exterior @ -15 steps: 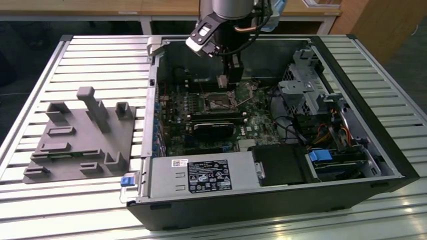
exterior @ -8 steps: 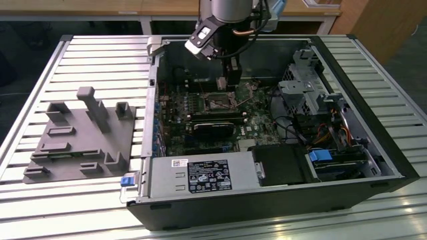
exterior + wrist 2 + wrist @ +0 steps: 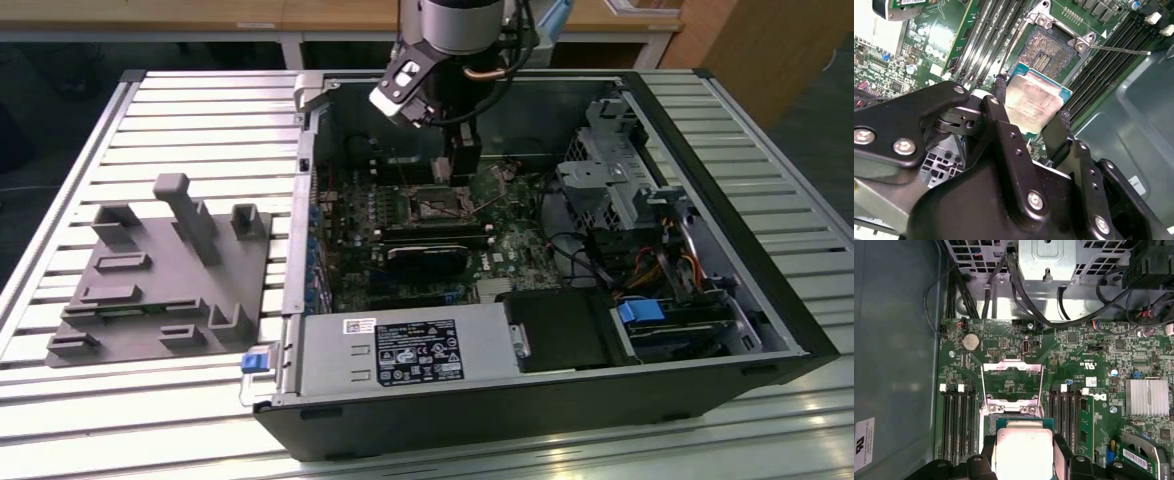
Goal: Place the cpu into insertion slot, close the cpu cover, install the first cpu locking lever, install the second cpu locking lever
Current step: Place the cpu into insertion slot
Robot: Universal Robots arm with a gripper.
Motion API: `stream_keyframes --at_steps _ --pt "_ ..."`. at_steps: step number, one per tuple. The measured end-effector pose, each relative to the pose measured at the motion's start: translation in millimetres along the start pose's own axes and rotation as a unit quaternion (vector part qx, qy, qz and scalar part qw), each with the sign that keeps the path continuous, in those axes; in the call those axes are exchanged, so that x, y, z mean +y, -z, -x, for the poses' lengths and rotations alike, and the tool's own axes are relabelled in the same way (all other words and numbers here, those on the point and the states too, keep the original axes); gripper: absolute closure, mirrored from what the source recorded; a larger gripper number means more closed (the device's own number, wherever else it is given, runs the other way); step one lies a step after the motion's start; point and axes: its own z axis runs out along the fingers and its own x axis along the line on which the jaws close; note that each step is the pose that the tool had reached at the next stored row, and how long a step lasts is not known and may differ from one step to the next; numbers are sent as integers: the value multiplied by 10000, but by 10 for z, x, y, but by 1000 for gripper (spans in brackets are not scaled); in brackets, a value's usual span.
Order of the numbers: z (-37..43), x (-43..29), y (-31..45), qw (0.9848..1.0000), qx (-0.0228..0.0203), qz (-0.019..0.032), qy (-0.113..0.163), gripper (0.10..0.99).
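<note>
An open computer case [image 3: 534, 415] lies on a slatted metal worktop [image 3: 174, 110], and a robot arm [image 3: 461, 25] reaches down into it from above. The gripper [image 3: 1031, 102] is closed on the cpu [image 3: 1036, 95], a small pale metal square pinched by two opposite edges between the black fingers [image 3: 1000, 95], its face turned up toward the wrist. In both wrist views the cpu hangs over the green board [image 3: 1079, 355], close to the slot [image 3: 1050, 47] but not yet in it. The slot is a dark square of contacts with a silver rim, lying below and just ahead of the fingertips. How much height remains between cpu and slot cannot be told. The cover [image 3: 1012, 366], a thin silver frame with a square window, stands flipped open just beyond the slot, on the side away from the gripper. A thin wire lever [image 3: 1119, 50] juts out unlatched beside the slot, to one side of the gripper. This looks like the first step, placing the cpu, and it is partly done: the chip is carried and nearly over its target, while cover and lever are untouched. Finishing the placement seems to call for squaring the cpu's edges to the slot's rim and keeping it level, since a tilted or offset chip could catch on the contacts.
</note>
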Motion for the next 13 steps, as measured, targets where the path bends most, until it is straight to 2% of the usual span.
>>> stream_keyframes --at_steps 13 --pt "-14 -42 -149 9999 8 -1 108 549"
